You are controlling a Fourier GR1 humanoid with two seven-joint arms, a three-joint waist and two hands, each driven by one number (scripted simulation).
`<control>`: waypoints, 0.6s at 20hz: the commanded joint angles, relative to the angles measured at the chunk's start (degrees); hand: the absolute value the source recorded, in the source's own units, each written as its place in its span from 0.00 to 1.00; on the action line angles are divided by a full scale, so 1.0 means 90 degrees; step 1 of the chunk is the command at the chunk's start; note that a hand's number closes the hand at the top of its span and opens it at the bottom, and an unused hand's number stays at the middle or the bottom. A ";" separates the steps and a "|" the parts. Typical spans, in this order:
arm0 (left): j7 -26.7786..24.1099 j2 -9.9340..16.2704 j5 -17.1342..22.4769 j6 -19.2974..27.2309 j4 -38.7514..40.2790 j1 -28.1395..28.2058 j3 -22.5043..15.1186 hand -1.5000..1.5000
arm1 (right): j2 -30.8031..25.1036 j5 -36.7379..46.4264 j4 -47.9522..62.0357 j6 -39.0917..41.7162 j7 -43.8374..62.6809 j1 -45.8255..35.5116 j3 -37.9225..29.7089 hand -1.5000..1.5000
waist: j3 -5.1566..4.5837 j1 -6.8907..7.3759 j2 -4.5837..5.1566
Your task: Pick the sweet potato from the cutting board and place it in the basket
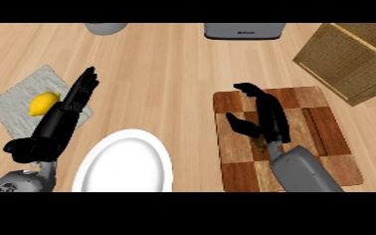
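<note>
Right hand [266, 117]: centre-right of frame, over cutting board [323, 129]; whether its fingers hold anything cannot be told.
Left hand [62, 117]: left of frame, fingers straight.
Basket [341, 62]: upper right.

Checkered cutting board [323, 129], woven basket [341, 59] beyond

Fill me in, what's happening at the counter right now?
The right hand is over the cutting board, fingers curled; whether it holds the sweet potato cannot be seen, though a small brown piece shows just beneath the fingers. The basket sits beyond the board at the far right. The left hand rests open beside a lemon on a grey cloth. A white plate lies between the arms.
</note>
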 commanded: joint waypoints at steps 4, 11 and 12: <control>0.0184 -0.0040 -0.0001 -0.0207 0.0236 -0.0355 -0.0112 0.50 | 0.0262 0.2780 0.1283 -0.0519 0.2757 -0.1256 0.0571 0.00 | -0.0030 0.0044 -0.0046; 0.0291 0.0036 0.0146 -0.0315 0.0360 -0.0553 0.0082 0.50 | 0.0175 0.3991 0.1573 0.2364 0.5287 -0.2928 0.0897 0.00 | -0.0046 -0.0035 -0.0122; 0.0424 0.0004 0.0050 -0.0277 0.0300 -0.0534 -0.0061 0.50 | 0.0319 0.3886 0.1789 0.2912 0.5539 -0.3149 0.0867 0.00 | -0.0040 0.0049 -0.0108</control>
